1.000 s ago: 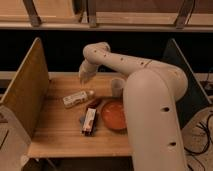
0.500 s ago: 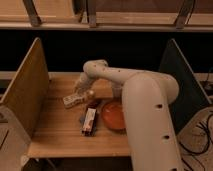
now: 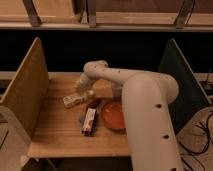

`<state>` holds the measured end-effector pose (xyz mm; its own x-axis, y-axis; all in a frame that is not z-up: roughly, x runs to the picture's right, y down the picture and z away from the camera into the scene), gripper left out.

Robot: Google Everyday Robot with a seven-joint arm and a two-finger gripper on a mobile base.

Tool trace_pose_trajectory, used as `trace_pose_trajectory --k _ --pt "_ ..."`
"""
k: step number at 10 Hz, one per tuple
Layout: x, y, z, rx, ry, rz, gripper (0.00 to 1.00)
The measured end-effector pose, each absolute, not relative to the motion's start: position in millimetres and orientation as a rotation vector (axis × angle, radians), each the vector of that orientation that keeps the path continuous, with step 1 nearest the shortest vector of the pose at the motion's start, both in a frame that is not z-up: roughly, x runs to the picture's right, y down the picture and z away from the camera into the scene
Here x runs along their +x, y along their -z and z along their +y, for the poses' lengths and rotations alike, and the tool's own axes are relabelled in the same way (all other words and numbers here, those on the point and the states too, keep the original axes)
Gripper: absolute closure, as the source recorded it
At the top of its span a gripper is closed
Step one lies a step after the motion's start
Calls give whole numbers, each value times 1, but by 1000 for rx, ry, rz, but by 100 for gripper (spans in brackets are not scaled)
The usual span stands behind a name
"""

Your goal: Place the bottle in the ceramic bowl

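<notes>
**Q:** Log the scene, nearest items first.

**A:** Nearest is my own arm (image 3: 150,115), a thick white column filling the near right and bending up and left over the wooden table (image 3: 55,135). On the table's near-middle lies the flat red-and-white packet (image 3: 89,120), long axis running near to far. Just right of it sits the ceramic bowl (image 3: 114,115), orange-red and shallow, partly hidden behind my arm on its right side.

**Q:** And the bottle?

**A:** The bottle (image 3: 74,99) lies on its side on the tabletop, left of the bowl and just beyond the packet's far end, tilted so its right end points slightly farther away. It is outside the bowl, apart from its rim.

**Q:** Gripper position and state?

**A:** My gripper (image 3: 85,93) is low over the table at the bottle's right end, right beside it. Whether it touches or holds the bottle, I cannot tell; the opening cannot be made out either.

**Q:** Surroundings farther out?

**A:** A tan side panel (image 3: 27,85) stands at the table's left edge, a dark panel (image 3: 177,70) at the right. Beyond the far edge is a dark gap, then a wooden rail (image 3: 105,22) across the back
</notes>
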<state>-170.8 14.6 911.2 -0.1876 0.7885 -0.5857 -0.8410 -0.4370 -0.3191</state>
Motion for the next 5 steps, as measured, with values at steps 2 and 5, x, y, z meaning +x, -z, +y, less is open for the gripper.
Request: trace_pose_trajectory --k 2,5 --pt "-171 -911 14 -848 -1838 88 62" --pt "-171 -911 13 -839 -1835 86 30"
